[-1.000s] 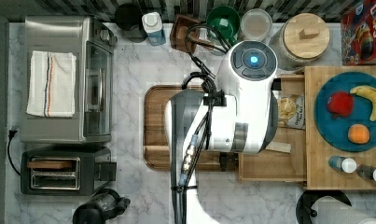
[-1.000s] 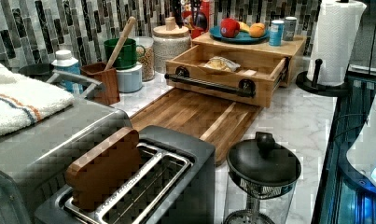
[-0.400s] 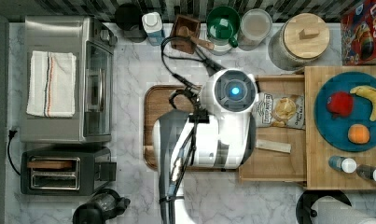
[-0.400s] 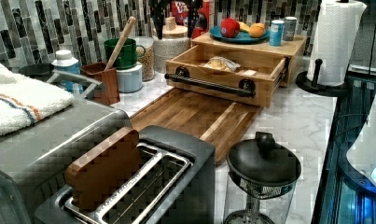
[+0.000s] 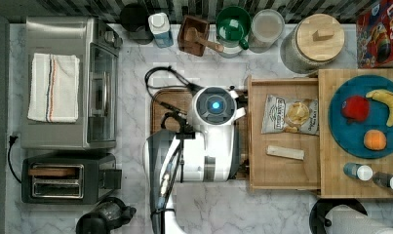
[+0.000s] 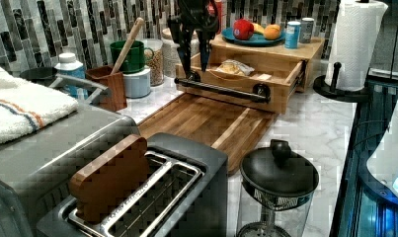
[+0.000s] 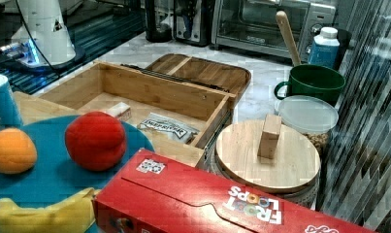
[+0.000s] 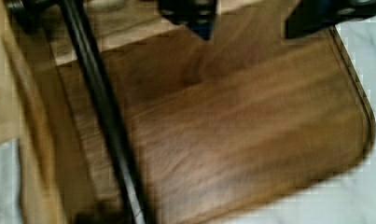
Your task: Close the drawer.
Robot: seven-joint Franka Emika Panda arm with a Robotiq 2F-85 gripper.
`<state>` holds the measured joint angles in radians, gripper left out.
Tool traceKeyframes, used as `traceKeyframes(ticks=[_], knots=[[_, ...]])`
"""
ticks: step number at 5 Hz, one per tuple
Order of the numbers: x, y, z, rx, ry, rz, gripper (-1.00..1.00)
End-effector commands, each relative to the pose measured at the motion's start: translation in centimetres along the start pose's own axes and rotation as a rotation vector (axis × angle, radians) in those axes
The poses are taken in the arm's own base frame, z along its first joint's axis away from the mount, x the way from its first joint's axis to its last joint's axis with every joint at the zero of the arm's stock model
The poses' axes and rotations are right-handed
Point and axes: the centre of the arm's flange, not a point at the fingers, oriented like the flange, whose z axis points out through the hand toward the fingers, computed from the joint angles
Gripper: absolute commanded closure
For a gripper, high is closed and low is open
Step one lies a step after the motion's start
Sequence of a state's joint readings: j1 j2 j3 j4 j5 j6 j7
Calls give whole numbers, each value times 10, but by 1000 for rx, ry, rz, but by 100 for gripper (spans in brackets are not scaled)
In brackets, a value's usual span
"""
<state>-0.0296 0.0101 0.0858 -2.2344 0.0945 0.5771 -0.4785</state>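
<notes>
The light bamboo drawer [image 5: 282,168] stands pulled out from under the top board, over the edge of the dark tray [image 5: 157,113]. It holds a chip bag [image 5: 290,114] and a white bar [image 5: 285,152]. A black bar handle [image 6: 221,90] runs along its front. In the left view my gripper [image 6: 195,59] hangs open just above that handle's left end. The wrist view has the dark fingers [image 8: 190,14] spread over the tray [image 8: 246,140], with the handle [image 8: 101,116] beside them. From the top view the white arm [image 5: 213,136] hides the gripper.
The top board carries a blue plate [image 5: 364,117] of fruit and two small bottles. A lidded jar [image 5: 313,41], a green mug [image 5: 233,24] and a utensil holder [image 5: 194,34] line the back. The toaster oven [image 5: 67,83], toaster [image 5: 62,178] and glass press [image 6: 278,197] stand beside the tray.
The arm has swung toward the top view's left, from over the drawer to over the dark tray. In the left view the gripper has come down above the handle.
</notes>
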Motion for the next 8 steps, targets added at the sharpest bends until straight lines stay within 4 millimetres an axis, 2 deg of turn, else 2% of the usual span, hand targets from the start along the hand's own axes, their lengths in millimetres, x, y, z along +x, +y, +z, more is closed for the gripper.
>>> traceKeyframes(ticks=[1, 5, 6, 7, 8], knots=[[-2, 0, 46, -59, 68, -276, 100], [28, 63, 94, -112, 147, -377, 100], [34, 84, 99, -121, 178, -392, 100], [41, 120, 75, -125, 133, -412, 100], [59, 161, 51, -95, 112, -426, 100]])
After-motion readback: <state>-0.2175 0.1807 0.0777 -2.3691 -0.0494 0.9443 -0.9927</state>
